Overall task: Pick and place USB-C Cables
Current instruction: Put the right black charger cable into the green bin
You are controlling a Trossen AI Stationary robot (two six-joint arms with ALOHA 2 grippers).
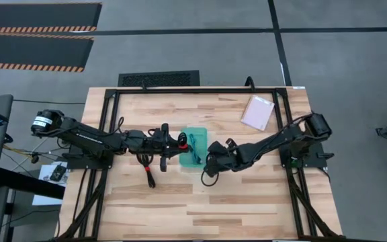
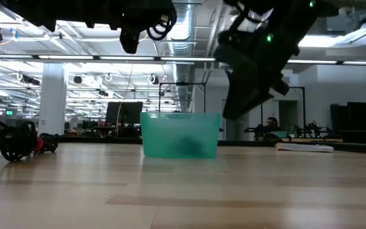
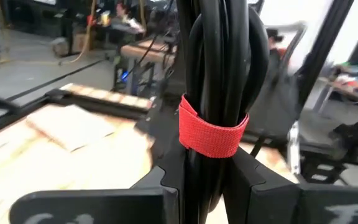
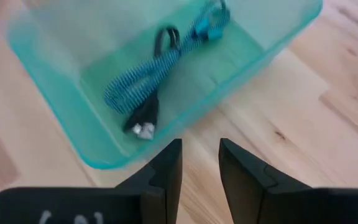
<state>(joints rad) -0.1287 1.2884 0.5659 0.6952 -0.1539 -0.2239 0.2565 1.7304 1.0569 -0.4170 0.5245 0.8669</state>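
My left gripper is shut on a bundle of black USB-C cable bound with a red tie. In the high view it hovers just left of the translucent teal tray. A teal-blue cable lies on the tray's floor. Another black bundle with a red tie lies on the table to the left of the tray. My right gripper is open, above the table at the tray's right near corner, and touches nothing. My left gripper pinches the black cable bundle between its two fingers, just below the red tie. The bundle stands upright across the fingers and rises above them. It is lifted clear, high above the table.
A pink flat pad lies near the table's far right corner. The black frame rails run along the far edge and both sides. Bare wood spreads across the near half of the table.
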